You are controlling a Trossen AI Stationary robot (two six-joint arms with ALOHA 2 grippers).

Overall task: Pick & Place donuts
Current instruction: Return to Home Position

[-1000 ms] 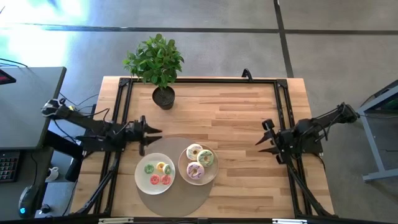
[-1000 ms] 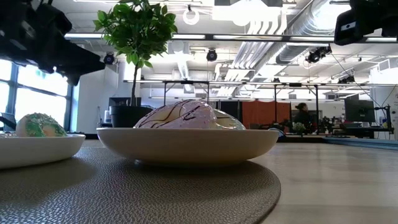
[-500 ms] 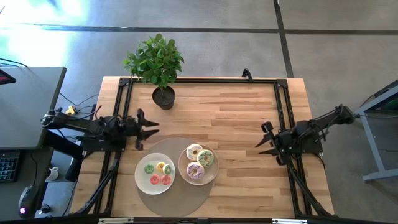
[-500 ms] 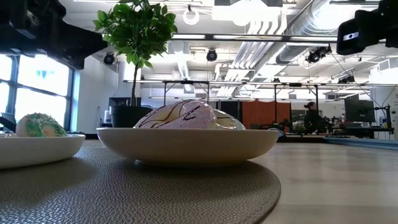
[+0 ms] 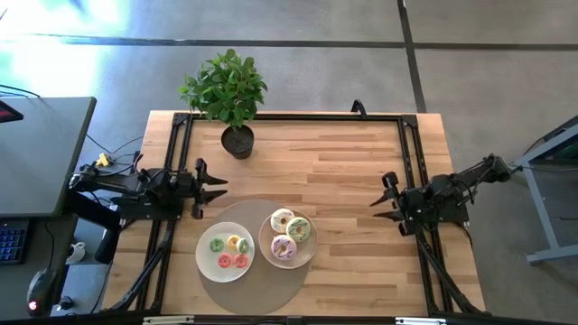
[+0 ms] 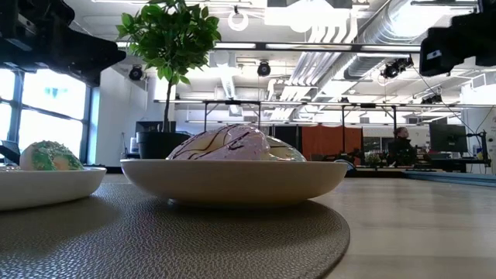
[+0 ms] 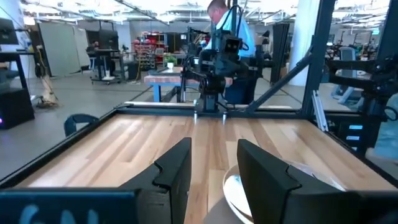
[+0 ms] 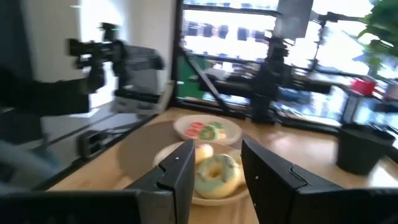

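Note:
Three larger donuts lie on the right white plate (image 5: 311, 254): cream (image 5: 282, 219), green (image 5: 299, 228), pink (image 5: 284, 246). Several tiny donuts (image 5: 230, 252) in green, yellow and red-pink lie on the left white plate (image 5: 202, 255). Both plates rest on a round grey mat (image 5: 257, 287). My left gripper (image 5: 219, 188) hovers open by the table's left side, above the mat's far-left edge. My right gripper (image 5: 377, 208) hovers open near the right side, pointing at the plates. In the right wrist view the green donut (image 8: 217, 171) shows between the open fingers of my right gripper (image 8: 216, 168). My left gripper (image 7: 214, 168) is also open in its wrist view.
A potted plant (image 5: 228, 90) stands at the table's far left, its pot (image 5: 237, 142) behind my left gripper. A black frame (image 5: 298, 117) runs along the table's far and side edges. Bare wood (image 5: 334, 171) lies between the arms. People move in the room beyond.
My left gripper has drawn back toward the table's left edge and rolled about its own axis, staying open. My right arm has sunk slightly and the donuts have kept still.

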